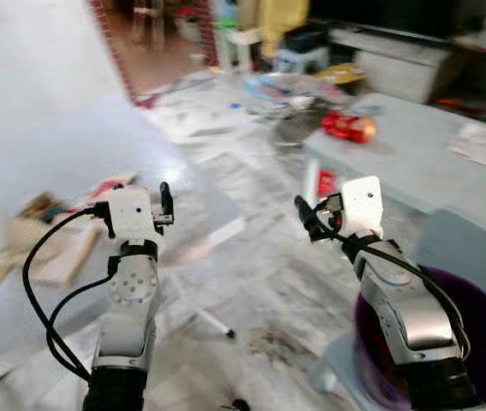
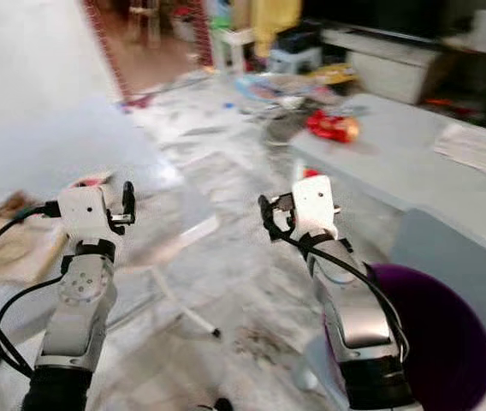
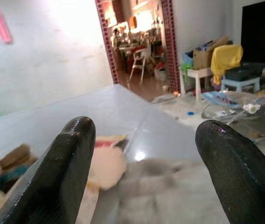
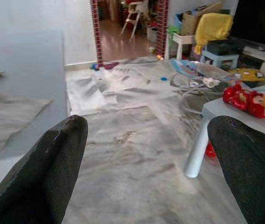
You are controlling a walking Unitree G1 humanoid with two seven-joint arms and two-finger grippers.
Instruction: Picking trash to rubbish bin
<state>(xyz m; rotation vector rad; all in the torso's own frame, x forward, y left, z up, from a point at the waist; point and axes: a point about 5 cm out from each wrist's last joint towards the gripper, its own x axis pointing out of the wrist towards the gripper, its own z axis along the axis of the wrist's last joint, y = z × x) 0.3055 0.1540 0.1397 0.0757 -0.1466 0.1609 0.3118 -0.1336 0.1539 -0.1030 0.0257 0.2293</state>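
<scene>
**Desk:** What's in frame?

**Photographer:** A humanoid robot in a cluttered living room, both arms raised before it, the picture blurred. The left tool (image 1: 167, 204) hangs over a low grey table (image 1: 72, 154) on the left; the right tool (image 1: 305, 216) is over the marble floor (image 1: 251, 282). On each, the two black fingers stand well apart with nothing between them, plain in the wrist views.

**Desk:** And the trash?

**Photographer:** Paper and card scraps (image 1: 42, 231) lie on the left table, near its left edge, just left of the left tool. A purple rubbish bin (image 1: 483, 342) stands near on the right, beside the right arm. A red toy (image 1: 350, 127) sits on a second table (image 1: 423, 163) to the far right; I can't say it is trash.

**Desk:** How would the scraps handle?

**Photographer:** My judgement: light, thin and limp, so weight is no worry. Flat sheets on a smooth top are hard to get under, and they may slide away or fold when pinched. A raised or curled edge, or the thicker brown piece, looks the better place to grip. Blur hides which pieces overlap.

**Desk:** Risk?

**Photographer:** Probably lifting one sheet and leaving the others, or a loose pinch letting paper flutter short of the bin.
</scene>
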